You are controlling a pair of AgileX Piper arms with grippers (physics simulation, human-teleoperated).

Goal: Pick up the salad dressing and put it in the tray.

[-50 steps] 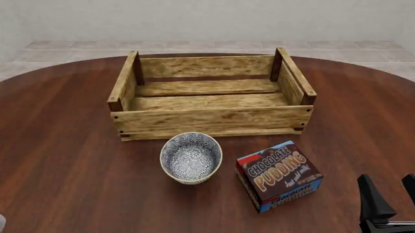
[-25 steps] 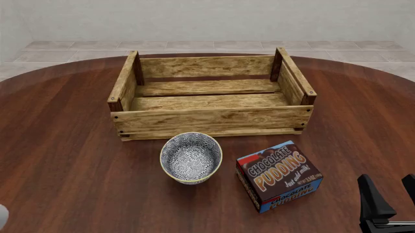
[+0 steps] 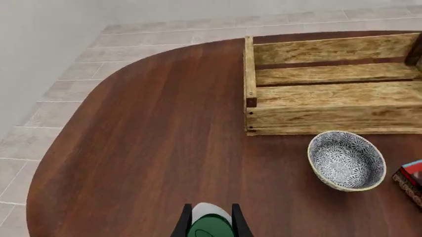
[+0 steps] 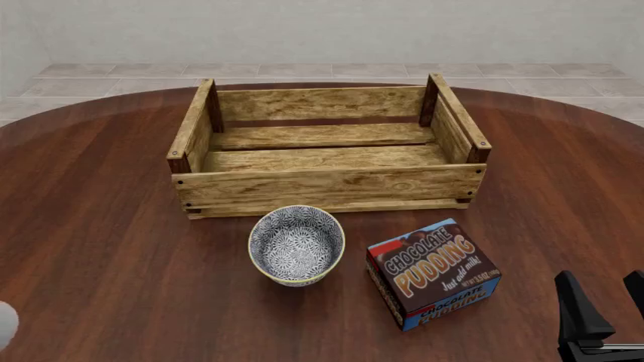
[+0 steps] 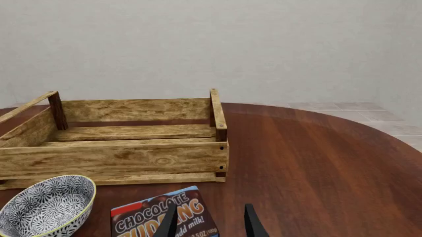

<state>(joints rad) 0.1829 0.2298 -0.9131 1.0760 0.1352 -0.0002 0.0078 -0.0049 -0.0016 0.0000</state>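
The salad dressing (image 3: 209, 226), a whitish bottle with a dark green cap, sits between the fingers of my left gripper (image 3: 209, 228), which is shut on it, over bare table well left of the tray (image 3: 316, 116). In the front view only a pale sliver of the salad dressing (image 4: 5, 326) shows at the lower left edge. The tray (image 4: 322, 188), a light-wood slatted crate, stands at the table's middle back with nothing in it. My right gripper (image 4: 608, 313) stands open at the lower right, holding nothing. The right wrist view shows the right gripper (image 5: 209, 224) and the tray (image 5: 118, 158).
A patterned blue-white bowl (image 4: 295, 245) stands just in front of the tray. A brown chocolate pudding box (image 4: 433, 273) lies to its right, close to my right gripper. The bowl (image 3: 346, 160) lies between the held bottle and the tray's near right part.
The pale sliver at the front view's lower left edge has grown and risen. The right gripper, tray, bowl and box have not moved.
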